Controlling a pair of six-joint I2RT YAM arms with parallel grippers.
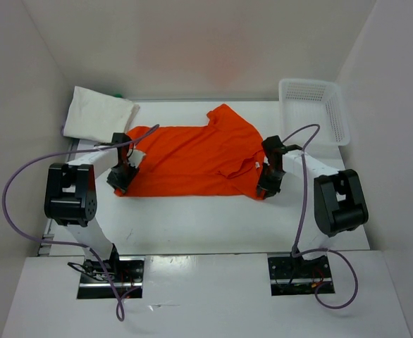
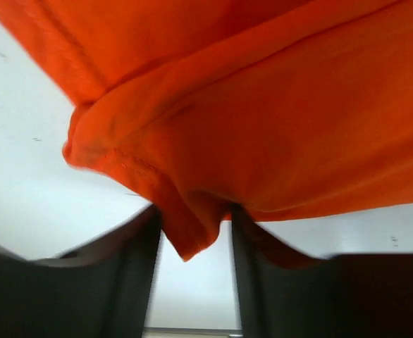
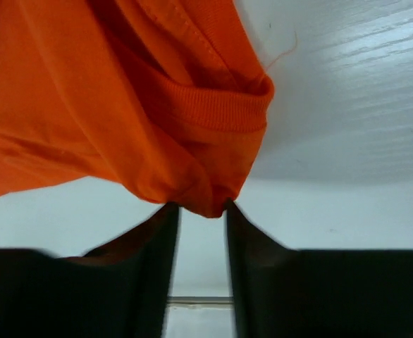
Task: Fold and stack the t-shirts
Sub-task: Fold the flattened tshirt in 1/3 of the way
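Fabric of the orange-red t-shirt (image 1: 192,158), laid flat on the table (image 1: 192,218), is pinched at a hem corner by the left gripper (image 1: 120,182) and beside the ribbed collar by the right gripper (image 1: 266,184). It is judged light and limp; doubled edges are best gripped.
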